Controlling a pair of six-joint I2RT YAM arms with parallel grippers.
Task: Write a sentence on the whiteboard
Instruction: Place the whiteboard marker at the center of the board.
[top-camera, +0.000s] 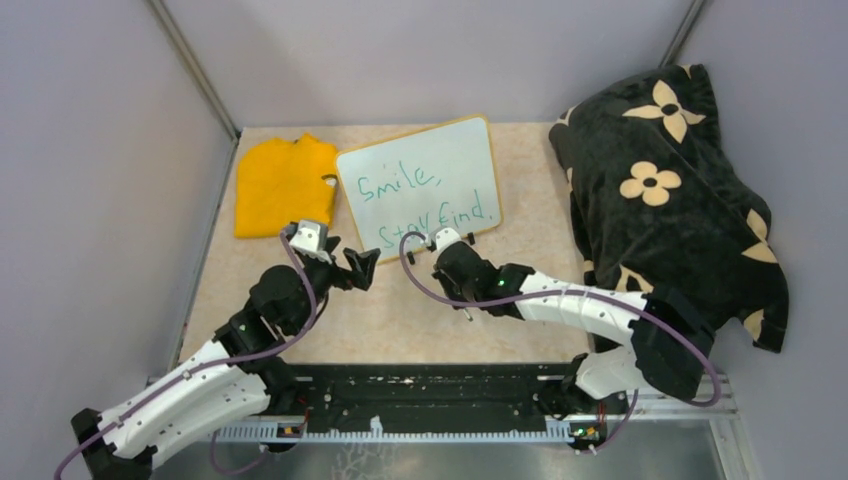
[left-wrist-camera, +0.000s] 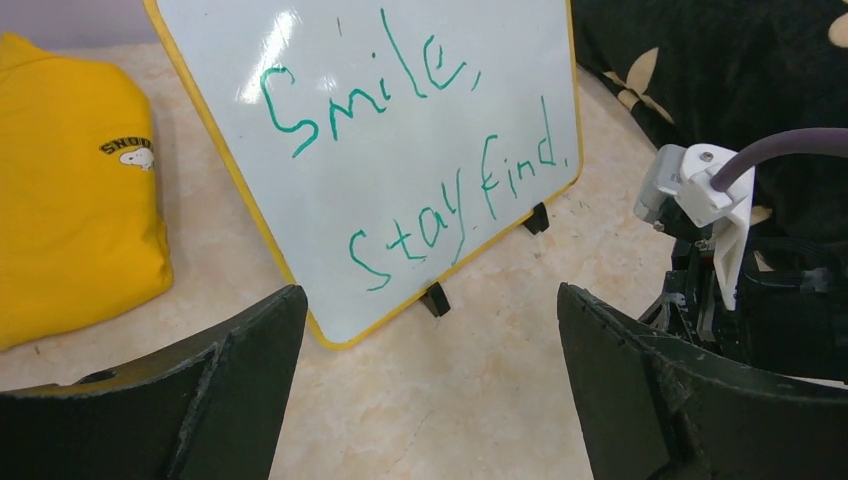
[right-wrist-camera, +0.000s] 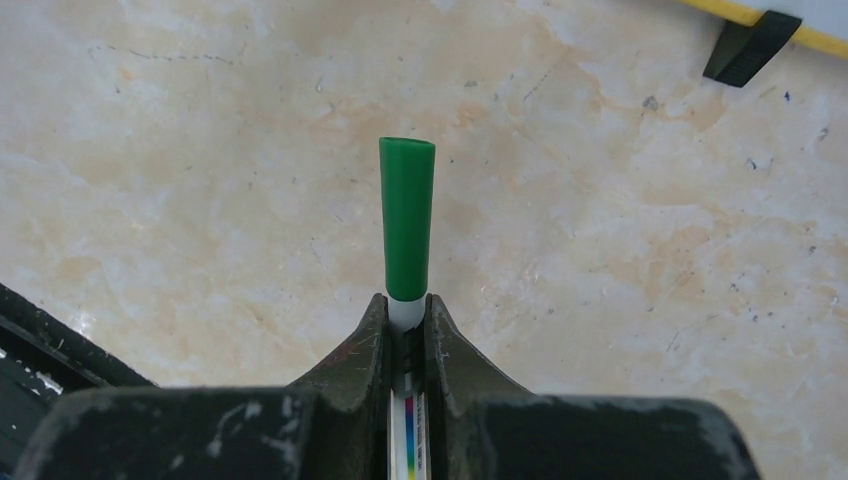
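Left fingers (left-wrist-camera: 250, 360) spread wide, holding nothing, and they face the board from the near side. Right fingers (right-wrist-camera: 355, 350) pinch a marker by its white barrel.

- Surface (top-camera: 430, 320): pale and marbled, bare in the near middle under both wrists.
- Black flowered blanket (top-camera: 670, 200): heaped along the right edge.
- Whiteboard (top-camera: 470, 160): propped and tilted at the middle of the far edge, between the blanket and the cloth.
- Folded yellow cloth (top-camera: 275, 185): far left corner, just beside the board's frame.
- Sentence (left-wrist-camera: 420, 150): two green lines, "Smile," over "Stay find.", ending in a full stop. You can judge the writing done.
- Marker (right-wrist-camera: 407, 220): green end juts forward past the fingertips and looks capped. It is near the board's lower edge.
- Clip feet (left-wrist-camera: 435, 298): small and black, all that props the board.

Step in hand, by your reading: park the marker.

- Draw the right wrist toward the near edge before lowering it, so you do not nudge the feet or drag across the wet ink.
- Lay the barrel flat on bare surface, then release.
- Keep your left arm where it is, clear of the frame.
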